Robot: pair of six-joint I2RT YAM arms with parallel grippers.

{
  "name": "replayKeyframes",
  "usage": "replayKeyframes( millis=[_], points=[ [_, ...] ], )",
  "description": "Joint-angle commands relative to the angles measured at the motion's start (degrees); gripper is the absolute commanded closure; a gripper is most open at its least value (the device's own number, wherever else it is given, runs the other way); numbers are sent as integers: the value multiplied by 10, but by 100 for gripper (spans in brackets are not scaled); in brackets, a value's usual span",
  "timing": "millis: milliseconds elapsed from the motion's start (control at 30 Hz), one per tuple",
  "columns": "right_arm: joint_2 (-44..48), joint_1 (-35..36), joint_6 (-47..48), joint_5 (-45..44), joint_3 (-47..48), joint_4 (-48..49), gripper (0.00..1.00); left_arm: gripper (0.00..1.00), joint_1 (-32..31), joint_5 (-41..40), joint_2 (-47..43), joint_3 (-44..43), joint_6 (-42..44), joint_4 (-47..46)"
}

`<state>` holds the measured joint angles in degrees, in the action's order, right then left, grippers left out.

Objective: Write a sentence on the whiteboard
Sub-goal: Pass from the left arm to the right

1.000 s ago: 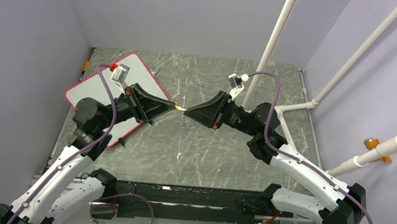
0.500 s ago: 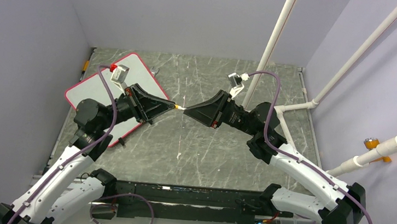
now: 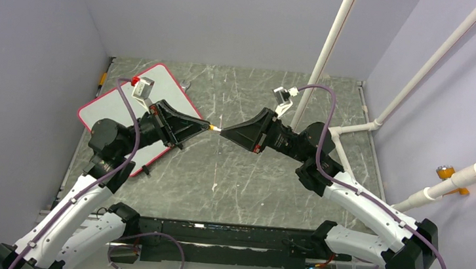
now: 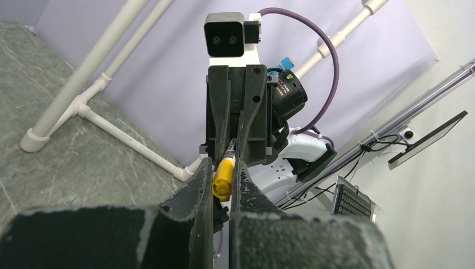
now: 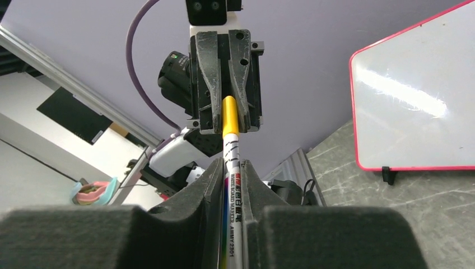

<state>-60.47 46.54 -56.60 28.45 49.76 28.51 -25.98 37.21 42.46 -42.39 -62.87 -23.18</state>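
- The whiteboard lies flat on the far left part of the grey marbled desk. It is turned diagonally, with one rounded corner towards the back wall. Its frame is red-pink and a small black clip sits at its near corner. The left arm crosses over its near right part. What shows of its face is plain white, with a streak of glare in the right wrist view.
- The left gripper is held above the board's right corner and points right. It is closed on the yellow cap, one finger pressed against each side.
- The marker hangs in the air between the two grippers, well above the desk. Its long axis runs left to right, with the capped end to the left and the white barrel to the right.
- Black print along the barrel reads "WHITE BOARD MARKER". A second line looks like "AMMY 2301". The small red characters above the print are too small to read, and a band of colours sits lower on the barrel.
- The right gripper points left, tip to tip with the left one. It is clamped on the marker's barrel, with both fingers touching it.
- White pipes rise from the desk's far right side.
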Motion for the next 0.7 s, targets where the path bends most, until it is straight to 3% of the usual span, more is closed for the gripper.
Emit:
replayKeyframes(
  millis=[0, 133, 233, 367, 433, 667],
  points=[
    [-3, 6, -1, -10, 28, 35, 87, 100, -10, 12, 8, 8, 8, 15],
    [-2, 6, 1, -13, 26, 33, 100, 100, -11, 10, 5, 11, 10, 17],
    [-1, 7, 4, -12, 24, 32, 100, 98, -11, 7, 4, 6, 22, 37],
    [4, 7, 8, -13, 18, 29, 100, 68, -10, -5, -2, -8, 41, 75],
    [6, 7, 11, -16, 15, 22, 100, 59, -11, -10, -5, -12, 48, 84],
    [15, 7, 17, -23, 7, 2, 100, 57, -11, -13, -15, -23, 63, 97]
  ],
)
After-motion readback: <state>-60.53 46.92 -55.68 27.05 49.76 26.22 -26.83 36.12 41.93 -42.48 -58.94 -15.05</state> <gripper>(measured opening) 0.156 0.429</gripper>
